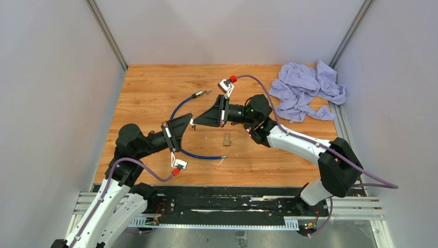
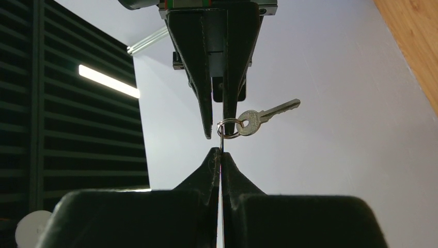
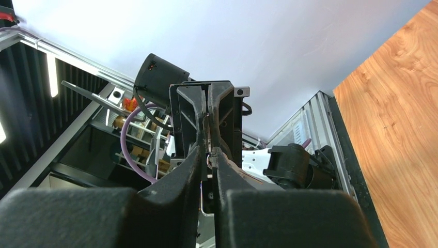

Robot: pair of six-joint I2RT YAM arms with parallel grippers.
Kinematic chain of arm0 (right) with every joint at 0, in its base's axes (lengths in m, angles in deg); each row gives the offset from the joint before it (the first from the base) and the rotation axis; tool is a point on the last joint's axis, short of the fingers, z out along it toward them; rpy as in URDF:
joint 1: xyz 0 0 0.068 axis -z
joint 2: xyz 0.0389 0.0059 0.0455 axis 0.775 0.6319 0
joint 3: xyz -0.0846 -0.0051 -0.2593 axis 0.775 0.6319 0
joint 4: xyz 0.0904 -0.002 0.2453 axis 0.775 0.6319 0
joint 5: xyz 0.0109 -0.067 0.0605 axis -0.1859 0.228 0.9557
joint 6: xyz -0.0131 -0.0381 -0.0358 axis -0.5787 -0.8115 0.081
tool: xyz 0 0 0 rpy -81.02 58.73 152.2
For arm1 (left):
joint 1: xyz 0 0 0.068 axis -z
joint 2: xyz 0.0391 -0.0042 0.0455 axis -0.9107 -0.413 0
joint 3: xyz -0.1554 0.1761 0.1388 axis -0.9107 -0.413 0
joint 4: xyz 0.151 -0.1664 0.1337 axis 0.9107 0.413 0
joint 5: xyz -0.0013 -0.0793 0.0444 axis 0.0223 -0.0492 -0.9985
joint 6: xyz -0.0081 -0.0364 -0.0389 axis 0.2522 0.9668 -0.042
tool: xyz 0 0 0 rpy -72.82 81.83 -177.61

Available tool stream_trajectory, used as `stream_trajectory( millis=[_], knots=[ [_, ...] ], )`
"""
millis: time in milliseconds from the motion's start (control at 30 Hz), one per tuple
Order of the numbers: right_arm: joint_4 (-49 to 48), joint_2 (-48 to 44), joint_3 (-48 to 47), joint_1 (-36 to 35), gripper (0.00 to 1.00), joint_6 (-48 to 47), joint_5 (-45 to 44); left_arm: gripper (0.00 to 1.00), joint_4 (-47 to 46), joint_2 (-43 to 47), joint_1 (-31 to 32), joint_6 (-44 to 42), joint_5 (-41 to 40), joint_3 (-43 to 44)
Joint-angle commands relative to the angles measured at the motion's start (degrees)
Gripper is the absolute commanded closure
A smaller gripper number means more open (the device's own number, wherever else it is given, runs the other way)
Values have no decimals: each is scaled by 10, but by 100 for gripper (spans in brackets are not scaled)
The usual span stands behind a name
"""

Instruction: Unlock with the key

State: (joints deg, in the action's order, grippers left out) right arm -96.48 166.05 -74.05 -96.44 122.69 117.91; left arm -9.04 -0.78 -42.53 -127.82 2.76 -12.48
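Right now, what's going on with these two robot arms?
The two arms meet tip to tip above the table. The left arm has its jaws shut on a key ring, with the key sticking out to one side. The right arm has its jaws almost together at the same ring; whether they grip it is unclear. It looks like a handover. The padlock lies on the table below, untouched.

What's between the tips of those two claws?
A metal key ring, nipped in the left gripper and reaching to the right gripper, with a small silver key sticking out sideways. The left wrist view shows it.
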Motion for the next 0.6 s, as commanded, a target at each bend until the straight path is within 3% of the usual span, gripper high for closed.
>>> stream_trajectory(
  millis=[0, 267, 500, 533, 567],
  knots=[
    [-25, 9, -3, -16, 88, 9, 18, 100, -21, 0, 3, -219, -3, -4],
    [-40, 22, -16, -19, 99, 23, 22, 100, -20, 1, 4, -217, -9, -5],
    [-35, 24, -18, -11, 99, 28, 31, 100, -14, 4, 4, -215, -15, -10],
    [-30, 22, -18, -7, 99, 27, 35, 87, -12, 4, 4, -211, -19, -9],
    [-23, 19, -17, -3, 99, 24, 40, 67, -12, 4, 4, -203, -22, -10]
  ],
)
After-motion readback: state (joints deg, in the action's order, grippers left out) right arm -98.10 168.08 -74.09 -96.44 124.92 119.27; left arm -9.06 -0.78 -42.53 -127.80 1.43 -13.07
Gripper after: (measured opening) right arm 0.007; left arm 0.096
